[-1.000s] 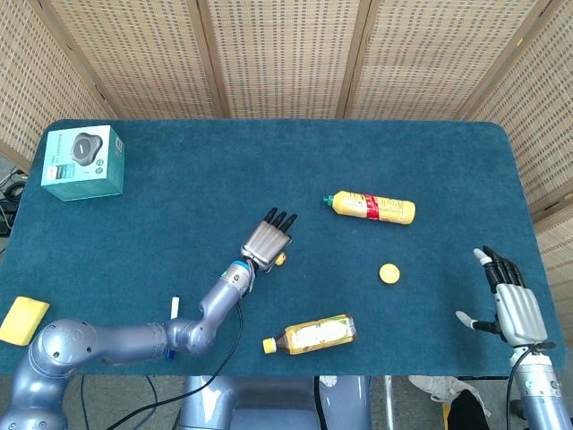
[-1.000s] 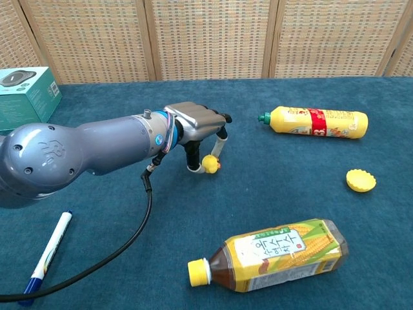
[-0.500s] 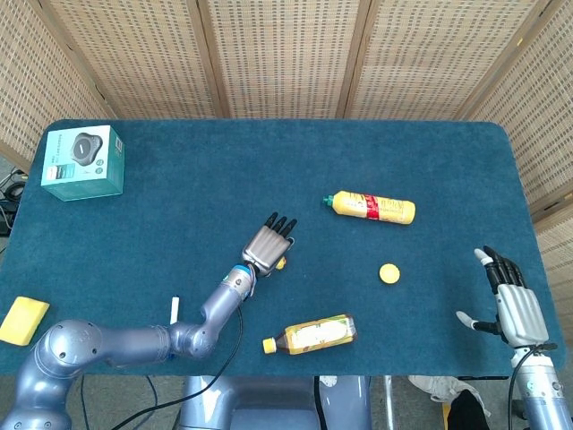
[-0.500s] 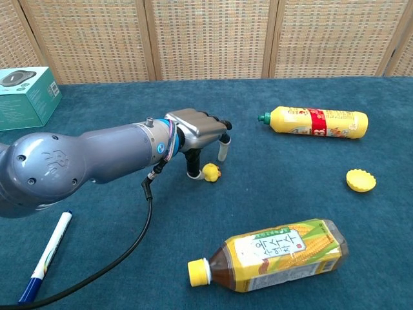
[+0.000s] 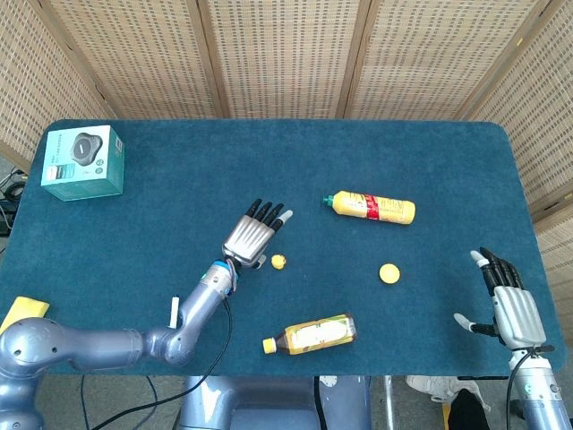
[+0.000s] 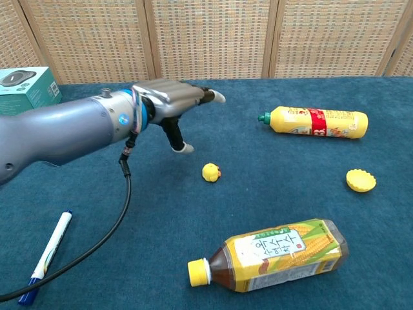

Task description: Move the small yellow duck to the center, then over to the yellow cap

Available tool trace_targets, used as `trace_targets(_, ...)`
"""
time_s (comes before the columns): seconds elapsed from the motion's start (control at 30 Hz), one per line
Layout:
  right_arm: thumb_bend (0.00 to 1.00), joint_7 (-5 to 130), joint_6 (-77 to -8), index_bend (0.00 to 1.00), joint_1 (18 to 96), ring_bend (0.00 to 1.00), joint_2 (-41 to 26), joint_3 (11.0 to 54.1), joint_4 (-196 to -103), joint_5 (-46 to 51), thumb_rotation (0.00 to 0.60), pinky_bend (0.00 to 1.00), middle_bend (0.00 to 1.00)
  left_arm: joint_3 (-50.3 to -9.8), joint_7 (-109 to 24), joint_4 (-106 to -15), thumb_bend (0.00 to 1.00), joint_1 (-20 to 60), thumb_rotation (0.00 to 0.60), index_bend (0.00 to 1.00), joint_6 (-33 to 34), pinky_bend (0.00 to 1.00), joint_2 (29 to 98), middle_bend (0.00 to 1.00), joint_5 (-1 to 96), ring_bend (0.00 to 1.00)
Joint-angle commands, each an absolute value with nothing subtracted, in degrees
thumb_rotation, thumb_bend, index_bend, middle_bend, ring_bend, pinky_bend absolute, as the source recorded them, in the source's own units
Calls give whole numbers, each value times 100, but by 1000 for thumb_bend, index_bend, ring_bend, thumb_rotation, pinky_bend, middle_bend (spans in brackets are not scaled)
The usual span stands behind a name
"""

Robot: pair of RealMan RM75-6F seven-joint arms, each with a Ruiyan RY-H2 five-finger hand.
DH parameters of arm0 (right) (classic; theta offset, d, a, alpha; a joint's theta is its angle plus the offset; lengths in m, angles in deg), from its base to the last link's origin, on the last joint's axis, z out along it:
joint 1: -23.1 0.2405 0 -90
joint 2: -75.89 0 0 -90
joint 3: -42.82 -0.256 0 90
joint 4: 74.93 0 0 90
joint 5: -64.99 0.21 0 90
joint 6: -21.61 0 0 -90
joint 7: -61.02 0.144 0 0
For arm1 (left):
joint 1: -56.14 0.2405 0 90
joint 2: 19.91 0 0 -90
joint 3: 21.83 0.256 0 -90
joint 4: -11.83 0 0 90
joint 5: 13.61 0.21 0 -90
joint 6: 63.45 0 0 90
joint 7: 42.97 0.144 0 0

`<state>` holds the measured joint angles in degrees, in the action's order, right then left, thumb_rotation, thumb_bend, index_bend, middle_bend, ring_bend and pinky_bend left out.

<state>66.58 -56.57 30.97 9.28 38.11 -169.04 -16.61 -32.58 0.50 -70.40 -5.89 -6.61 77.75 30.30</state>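
The small yellow duck (image 5: 278, 262) (image 6: 210, 172) sits alone on the blue table near its middle. My left hand (image 5: 252, 235) (image 6: 173, 106) hovers above and to the left of it, fingers spread, holding nothing. The yellow cap (image 5: 389, 273) (image 6: 361, 180) lies flat to the right of the duck, well apart from it. My right hand (image 5: 506, 300) is open at the table's near right corner, far from both; the chest view does not show it.
A yellow bottle with a red label (image 5: 372, 207) (image 6: 316, 121) lies behind the cap. A corn-tea bottle (image 5: 313, 333) (image 6: 277, 253) lies near the front edge. A marker (image 6: 46, 254), a teal box (image 5: 82, 161) and a yellow sponge (image 5: 20, 313) are on the left.
My left hand let go of the duck, opened, and rose up and to the left. The duck now rests on the table. The right hand stayed put.
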Motion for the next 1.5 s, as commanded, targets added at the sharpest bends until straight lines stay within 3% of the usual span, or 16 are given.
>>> trace_targets(0.03, 84, 6624, -5694, 52, 3086, 0, 922, 3833, -16932, -1714, 600, 0, 0, -3051, -409, -7959, 285, 136, 600, 0, 336, 0, 7091, 0, 3703, 0)
trace_targets(0.17, 84, 6494, -5709, 52, 3093, 0, 891, 3870, -16967, -1786, 600, 0, 0, -2601, -748, -8745, 279, 995, 600, 0, 1372, 0, 6464, 0, 4204, 0)
trace_targets(0.37, 83, 6221, -5742, 52, 3095, 0, 804, 3916, -16998, -1851, 600, 0, 0, -1950, -1071, -9263, 265, 1985, 600, 0, 2379, 0, 5794, 0, 4798, 0)
trace_targets(0.6, 84, 5897, -5835, 52, 3070, 0, 698, 3971, -17040, -1948, 600, 0, 0, -1310, -1280, -9404, 259, 2867, 600, 0, 2933, 0, 5302, 0, 5287, 0)
trace_targets(0.77, 84, 5787, -5854, 52, 3076, 0, 647, 3977, -17033, -1976, 600, 0, 0, -1086, -1419, -9441, 260, 3260, 600, 0, 3103, 0, 5175, 0, 5642, 0)
trace_targets(1.03, 84, 5599, -5968, 83, 3093, 0, 567, 4011, -17129, -2205, 600, 0, 0, -1075, -1610, -9506, 259, 3587, 600, 0, 3362, 0, 5012, 0, 6140, 0)
trace_targets(1.2, 85, 4919, -5861, 152, 3299, 0, 575, 3972, -17707, -2480, 600, 0, 0, -1177, -1706, -9468, 259, 3684, 600, 0, 3225, 0, 4949, 0, 6172, 0)
trace_targets(1.33, 83, 4124, -5602, 241, 3627, 0, 415, 3724, -18336, -2461, 600, 0, 0, -1343, -1862, -9358, 259, 3770, 600, 0, 3204, 0, 4962, 0, 6258, 0)
trace_targets(1.5, 83, 2947, -4998, 249, 4181, 0, -96, 3337, -18842, -1883, 600, 0, 0, -1478, -1961, -9233, 260, 3830, 600, 0, 3044, 0, 4999, 0, 6286, 0)
